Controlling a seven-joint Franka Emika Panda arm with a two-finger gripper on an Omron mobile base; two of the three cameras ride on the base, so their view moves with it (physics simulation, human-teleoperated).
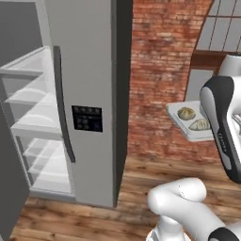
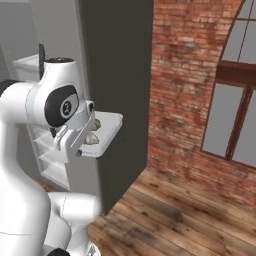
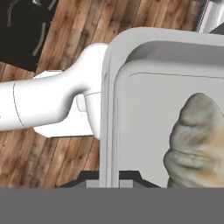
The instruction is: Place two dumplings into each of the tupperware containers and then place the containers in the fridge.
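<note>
Tupperware container (image 3: 114, 109), shallow whitish-grey rectangular tray with rounded corners and a raised rim: you carry it in the air, clear of any surface, above the wooden plank floor (image 3: 65, 26). In the hand view its rim runs down to the fingers, so the gripper (image 3: 109, 175) appears clamped narrow on that rim. One edge alone bears the load, so keep the wrist level.

Contents: two tan-olive wrinkled dumplings (image 1: 186, 113) lying side by side on the tray floor. One sits close to the held edge in the hand view. They look loose; judge that any tilt or sudden stop could roll them over the low rim.

Carrier: white arm, elbow folded, tray held out at about mid-height.

Destination: tall silver-grey steel fridge (image 1: 89, 70) with black dispenser panel (image 1: 87, 118), door open, white inner shelves (image 1: 35, 127) bare where visible. In the left base view the tray is well apart from it, off to the right against the red brick wall (image 1: 160, 70).

Handling advice: swing slowly towards the opening, keeping clear of the door edge. Pick a shelf near the tray's present height and slide it in flat. Release once the base rests on the shelf.
</note>
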